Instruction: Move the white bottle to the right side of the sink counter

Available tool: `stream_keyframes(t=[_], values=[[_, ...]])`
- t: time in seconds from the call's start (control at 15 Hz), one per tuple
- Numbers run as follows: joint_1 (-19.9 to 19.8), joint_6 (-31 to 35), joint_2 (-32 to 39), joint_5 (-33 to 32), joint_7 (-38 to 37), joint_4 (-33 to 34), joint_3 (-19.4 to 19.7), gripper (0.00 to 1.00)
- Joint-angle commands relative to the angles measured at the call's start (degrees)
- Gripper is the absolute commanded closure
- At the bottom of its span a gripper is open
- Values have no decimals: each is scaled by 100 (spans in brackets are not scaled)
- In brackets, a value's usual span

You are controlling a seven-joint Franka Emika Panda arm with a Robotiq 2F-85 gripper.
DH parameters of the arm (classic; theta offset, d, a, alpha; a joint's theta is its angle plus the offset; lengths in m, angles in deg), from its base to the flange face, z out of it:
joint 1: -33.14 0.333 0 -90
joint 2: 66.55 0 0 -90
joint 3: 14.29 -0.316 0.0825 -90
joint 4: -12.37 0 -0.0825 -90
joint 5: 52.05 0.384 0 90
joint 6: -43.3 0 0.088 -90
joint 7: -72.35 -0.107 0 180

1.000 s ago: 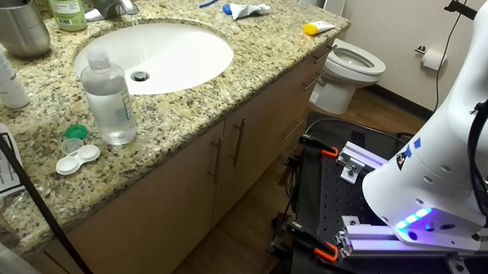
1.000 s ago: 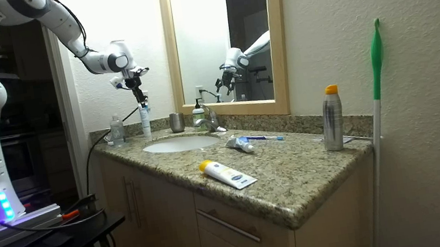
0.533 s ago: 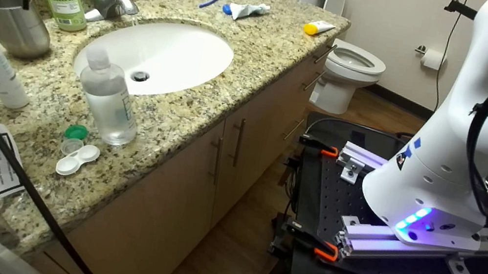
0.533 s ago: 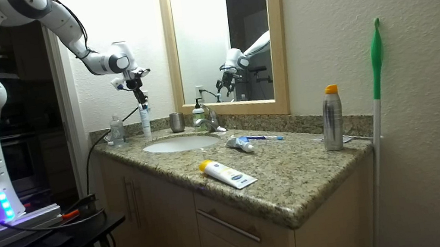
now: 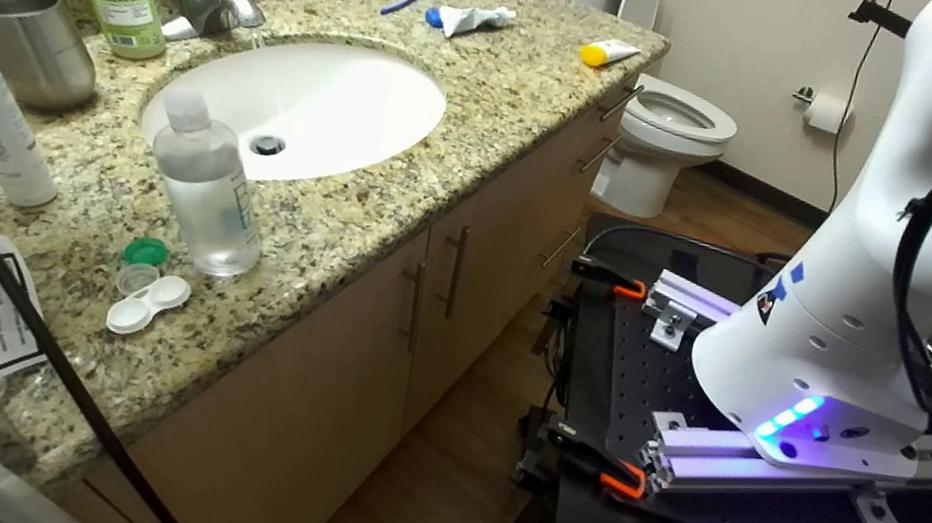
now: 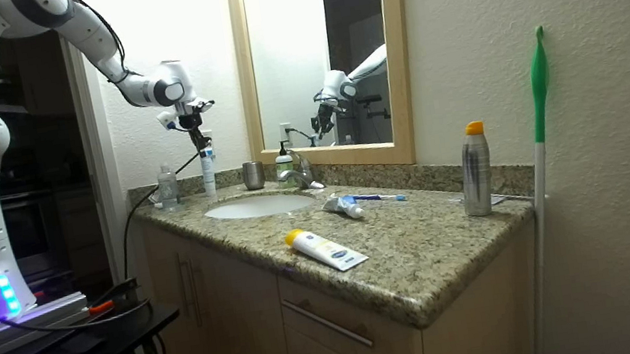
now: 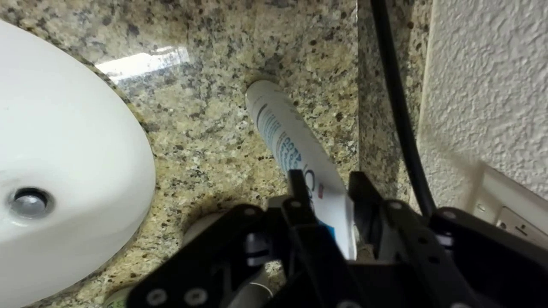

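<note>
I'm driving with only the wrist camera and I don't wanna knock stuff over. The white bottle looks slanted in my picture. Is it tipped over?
Observer: Nope. In an exterior view the white bottle stands upright on the sink counter.
Operator: Phew! Is anything standing up over on the right side, where I have to put it?
Observer: Yes, an orange-capped silver bottle stands there, near the back corner.
Operator: Is anything lying down on that side too?
Observer: Yes, a yellow-capped tube lies close to the front edge.
</note>
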Motion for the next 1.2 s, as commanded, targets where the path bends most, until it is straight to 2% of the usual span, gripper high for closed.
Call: stream_keyframes(t=[0.0,0.27,0.4,0.47,0.53,0.67,0.8,1.0,1.13], values=[[-81,-18,19,192,228,22,14,98],[-76,-130,-22,120,1,112,139,98],[167,-318,-115,-570,-770,236,552,100],[310,-476,-246,-1147,-1324,338,852,98],[331,-671,-365,-1497,-1697,479,987,98],[328,-1468,-677,-2206,-2396,769,1204,98],[160,-2384,-1040,-2637,-2719,909,1224,98],[-228,-3876,-1490,-2754,-2857,1320,1182,98],[-571,-4771,-1574,-2648,-2888,1874,1224,98]])
